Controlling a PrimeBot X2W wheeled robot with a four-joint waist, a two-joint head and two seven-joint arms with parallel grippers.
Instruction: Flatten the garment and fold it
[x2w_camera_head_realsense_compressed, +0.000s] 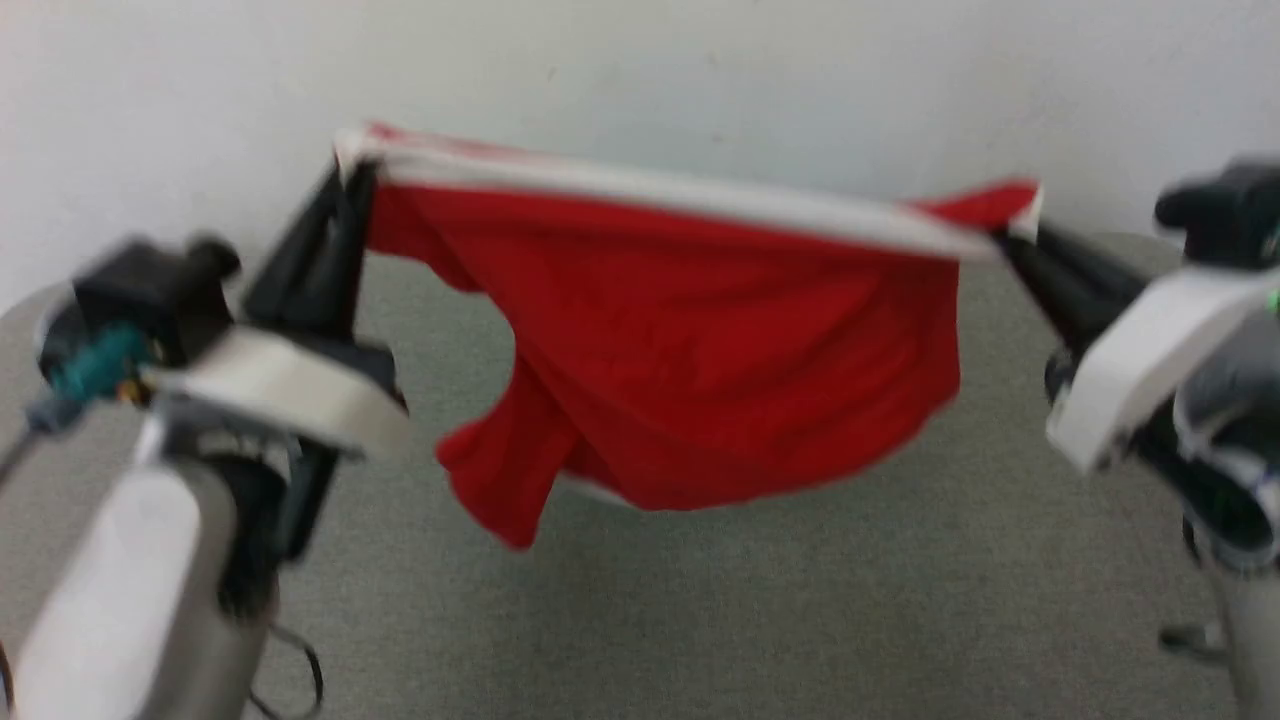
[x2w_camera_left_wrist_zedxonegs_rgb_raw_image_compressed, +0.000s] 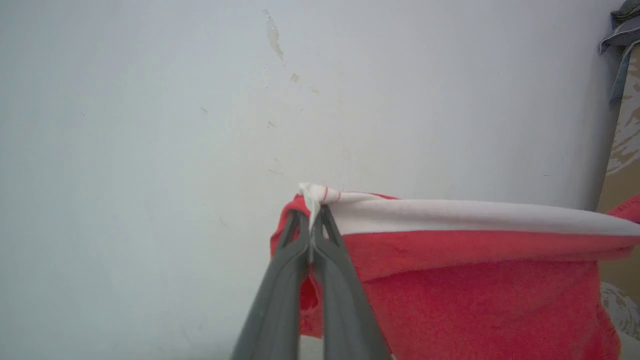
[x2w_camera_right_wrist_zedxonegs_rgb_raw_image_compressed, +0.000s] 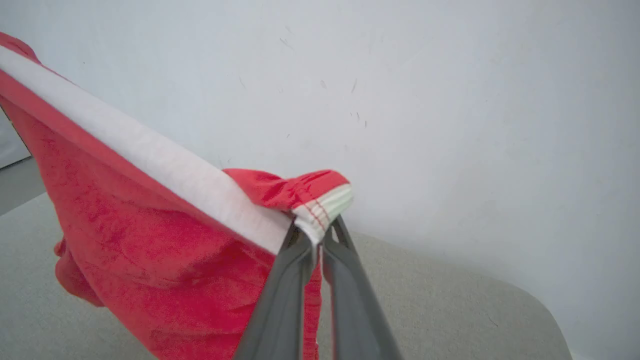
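Observation:
The red garment (x2w_camera_head_realsense_compressed: 700, 340) hangs in the air, stretched between my two grippers, its white stripe band (x2w_camera_head_realsense_compressed: 660, 190) pulled taut along the top. My left gripper (x2w_camera_head_realsense_compressed: 352, 172) is shut on its left corner; in the left wrist view the garment (x2w_camera_left_wrist_zedxonegs_rgb_raw_image_compressed: 475, 290) is pinched at the white edge by that gripper (x2w_camera_left_wrist_zedxonegs_rgb_raw_image_compressed: 314, 210). My right gripper (x2w_camera_head_realsense_compressed: 1005, 238) is shut on the right corner; the right wrist view shows the garment (x2w_camera_right_wrist_zedxonegs_rgb_raw_image_compressed: 150, 250) clamped at its striped hem by that gripper (x2w_camera_right_wrist_zedxonegs_rgb_raw_image_compressed: 317, 235). The lower cloth sags loose above the table.
A grey-covered table (x2w_camera_head_realsense_compressed: 800, 600) with a rounded edge (x2w_camera_right_wrist_zedxonegs_rgb_raw_image_compressed: 525, 300) lies below the cloth. A pale wall (x2w_camera_head_realsense_compressed: 700, 70) stands close behind. Something brown and patterned (x2w_camera_left_wrist_zedxonegs_rgb_raw_image_compressed: 622, 150) stands at the far right of the left wrist view.

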